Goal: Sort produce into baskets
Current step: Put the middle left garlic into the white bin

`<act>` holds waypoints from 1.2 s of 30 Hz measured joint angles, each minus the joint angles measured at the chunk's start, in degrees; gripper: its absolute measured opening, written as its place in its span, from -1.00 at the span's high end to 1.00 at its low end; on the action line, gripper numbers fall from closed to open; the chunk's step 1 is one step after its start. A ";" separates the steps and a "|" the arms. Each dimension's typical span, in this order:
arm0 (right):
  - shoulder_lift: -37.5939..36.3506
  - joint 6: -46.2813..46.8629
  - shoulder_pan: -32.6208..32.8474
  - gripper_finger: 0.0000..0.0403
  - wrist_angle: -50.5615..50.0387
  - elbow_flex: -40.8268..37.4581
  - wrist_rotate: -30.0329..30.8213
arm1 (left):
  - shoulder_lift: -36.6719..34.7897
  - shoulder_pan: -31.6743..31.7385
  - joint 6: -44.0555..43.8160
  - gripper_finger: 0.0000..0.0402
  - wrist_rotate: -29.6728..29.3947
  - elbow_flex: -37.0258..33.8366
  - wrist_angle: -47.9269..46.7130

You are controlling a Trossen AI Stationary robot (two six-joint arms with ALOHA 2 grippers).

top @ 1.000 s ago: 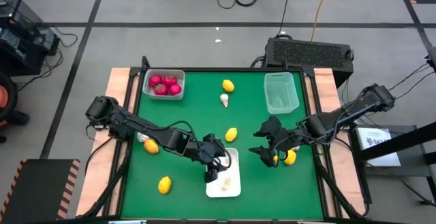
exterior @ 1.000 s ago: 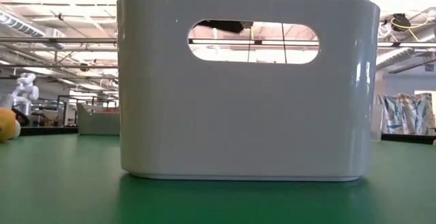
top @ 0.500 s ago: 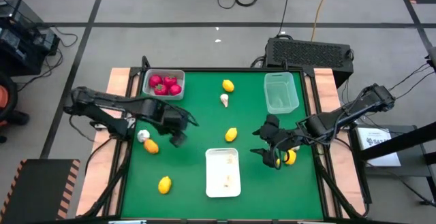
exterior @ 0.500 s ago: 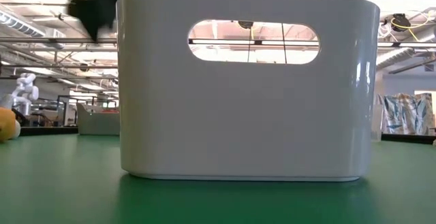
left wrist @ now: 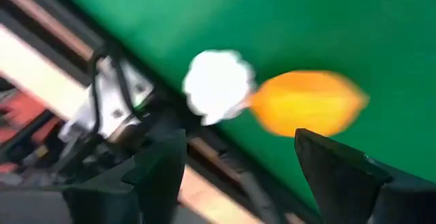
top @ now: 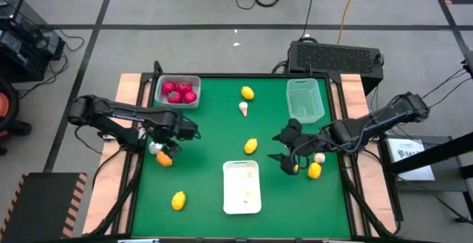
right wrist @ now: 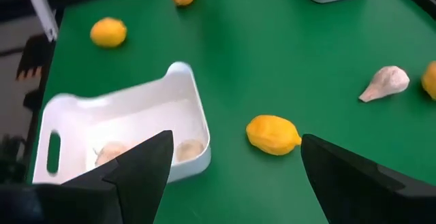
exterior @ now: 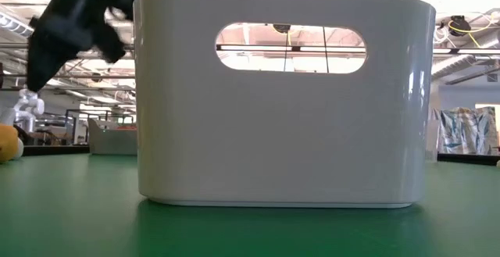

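Note:
My left gripper (top: 172, 145) hangs open and empty over the table's left edge. In the left wrist view (left wrist: 240, 139) its fingers stand above a white garlic bulb (left wrist: 218, 86) and an orange lemon (left wrist: 310, 103) on the green mat. My right gripper (top: 288, 158) is open and empty at centre right, beside a yellow lemon (top: 314, 170) and a garlic bulb (top: 319, 156). The whitish-grey basket (top: 194, 80) holds red pieces (top: 177, 92) at the far left. The green-tinted basket (top: 304, 100) stands at the far right.
A white handled tub (top: 242, 195) with garlic bulbs inside stands front centre and fills the low view (exterior: 281, 101). Loose on the mat are lemons (top: 247, 92), (top: 250, 146), (top: 178, 199) and a garlic bulb (top: 243, 108). Wooden rails (top: 129, 95) edge the table.
My left gripper has swung from above the white tub toward the table's left edge and now hangs over the orange lemon and garlic bulb there. My right gripper has shifted slightly toward the far edge.

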 joint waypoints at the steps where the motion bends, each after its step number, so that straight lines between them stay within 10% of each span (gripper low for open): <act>1: 0.00 0.51 -0.36 -0.55 0.51 0.00 0.10 | 0.05 0.29 1.29 -0.40 0.00 -1.48 -0.09; 15: 0.00 6.49 -3.71 -0.55 4.18 0.02 0.12 | 0.00 0.95 11.85 -0.36 -1.04 -9.29 6.23; 36: 0.00 6.49 -5.03 -0.55 5.81 0.02 0.12 | 0.01 1.83 13.43 0.36 0.00 -9.70 6.07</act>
